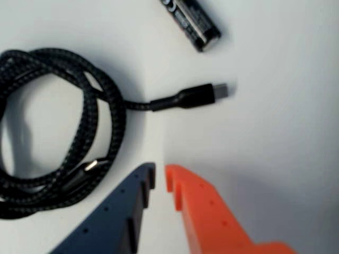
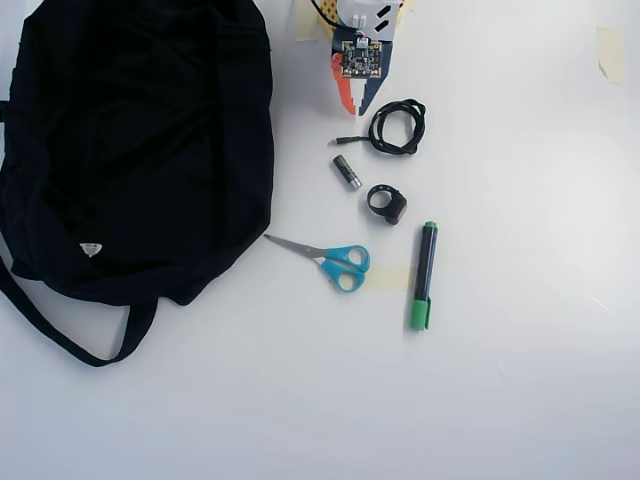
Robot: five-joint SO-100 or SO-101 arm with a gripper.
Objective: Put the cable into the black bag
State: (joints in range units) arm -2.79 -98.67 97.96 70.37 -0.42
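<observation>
The cable (image 1: 100, 100) is a braided black cord in a loose coil at the left of the wrist view, its plug (image 1: 201, 95) pointing right. My gripper (image 1: 160, 172) hovers just below it with a blue and an orange finger. Only a thin slit shows between the tips, and nothing is held. In the overhead view the gripper (image 2: 356, 112) points down at the top centre, with the cable (image 2: 373, 130) just to its right. The black bag (image 2: 140, 130) fills the left side, with a white tag (image 2: 90, 248) and a long strap (image 2: 60, 335).
A battery (image 1: 193, 24) lies just beyond the plug; in the overhead view the battery (image 2: 347, 172) sits below the cable. A black ring gadget (image 2: 397, 210), blue-handled scissors (image 2: 345, 265) and a green marker (image 2: 423, 275) lie lower. Tape (image 2: 610, 50) marks the top right.
</observation>
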